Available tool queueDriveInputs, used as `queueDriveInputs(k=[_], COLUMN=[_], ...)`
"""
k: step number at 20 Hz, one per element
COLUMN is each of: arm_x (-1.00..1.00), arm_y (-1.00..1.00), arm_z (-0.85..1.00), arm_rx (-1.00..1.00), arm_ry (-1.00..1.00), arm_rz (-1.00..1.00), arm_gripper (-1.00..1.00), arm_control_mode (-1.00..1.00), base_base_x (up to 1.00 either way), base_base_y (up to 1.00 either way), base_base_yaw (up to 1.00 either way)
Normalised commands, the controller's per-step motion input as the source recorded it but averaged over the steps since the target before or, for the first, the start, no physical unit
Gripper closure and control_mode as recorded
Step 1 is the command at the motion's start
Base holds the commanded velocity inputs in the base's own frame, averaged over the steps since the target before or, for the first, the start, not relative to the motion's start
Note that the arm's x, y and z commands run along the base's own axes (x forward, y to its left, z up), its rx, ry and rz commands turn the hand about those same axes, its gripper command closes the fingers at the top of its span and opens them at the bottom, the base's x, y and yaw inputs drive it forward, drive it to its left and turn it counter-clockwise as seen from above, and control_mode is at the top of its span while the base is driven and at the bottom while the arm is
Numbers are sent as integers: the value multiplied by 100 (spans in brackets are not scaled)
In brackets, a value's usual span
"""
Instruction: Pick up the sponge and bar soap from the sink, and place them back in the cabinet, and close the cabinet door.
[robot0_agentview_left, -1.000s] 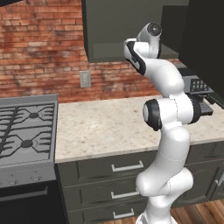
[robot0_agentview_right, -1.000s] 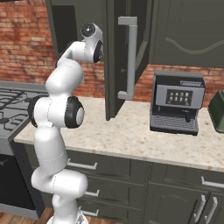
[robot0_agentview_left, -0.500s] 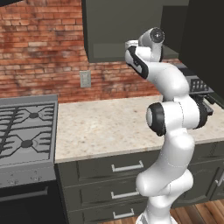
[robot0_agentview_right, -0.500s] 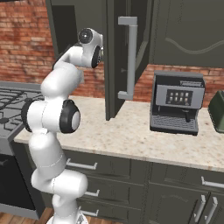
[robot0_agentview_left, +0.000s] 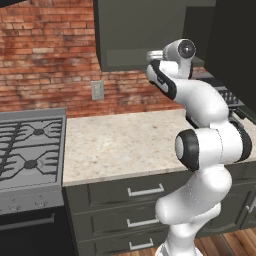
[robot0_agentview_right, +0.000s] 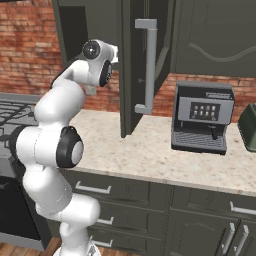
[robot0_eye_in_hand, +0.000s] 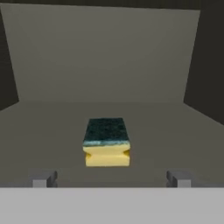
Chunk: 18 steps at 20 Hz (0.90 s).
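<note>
Left base view: one white arm rises from the lower right and bends up toward the dark cabinet (robot0_agentview_left: 145, 35) on the brick wall. Its wrist reaches toward the cabinet's open side. Below it lie a speckled counter (robot0_agentview_left: 125, 145) and one gas stove (robot0_agentview_left: 27, 150).

Right base view: the same arm rises at lower left, its hand tucked behind one cabinet door (robot0_agentview_right: 132, 70), which stands swung open over the counter and bears one long silver bar handle (robot0_agentview_right: 147, 65). One coffee machine (robot0_agentview_right: 202, 117) sits on the counter to the right.

Hand view: one sponge (robot0_eye_in_hand: 106, 142) rests on the shelf inside the cabinet, green face up, yellow side toward the camera. The gripper (robot0_eye_in_hand: 109, 178) is released, its two tips spread wide and holding nothing. The sponge lies just ahead of the tips, centered between them but apart from both; its long axis seems to run away from the hand. The bar soap presumably remains to be fetched.
</note>
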Motion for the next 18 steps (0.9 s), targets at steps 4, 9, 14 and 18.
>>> queueDriveInputs(k=[4, 9, 14, 18], arm_x=[-83, -97, -91, -79], arm_y=[0, 0, 1, 14], arm_z=[8, 0, 7, 28], arm_rx=[0, 0, 0, 0], arm_ry=[-2, 0, 0, 9], arm_rz=[0, 0, 0, 0], arm_gripper=[-100, -100, -100, -100], arm_control_mode=[-100, -100, -100, -100], base_base_x=[0, 0, 0, 0], base_base_y=[0, 0, 0, 0], base_base_yaw=[0, 0, 0, 0])
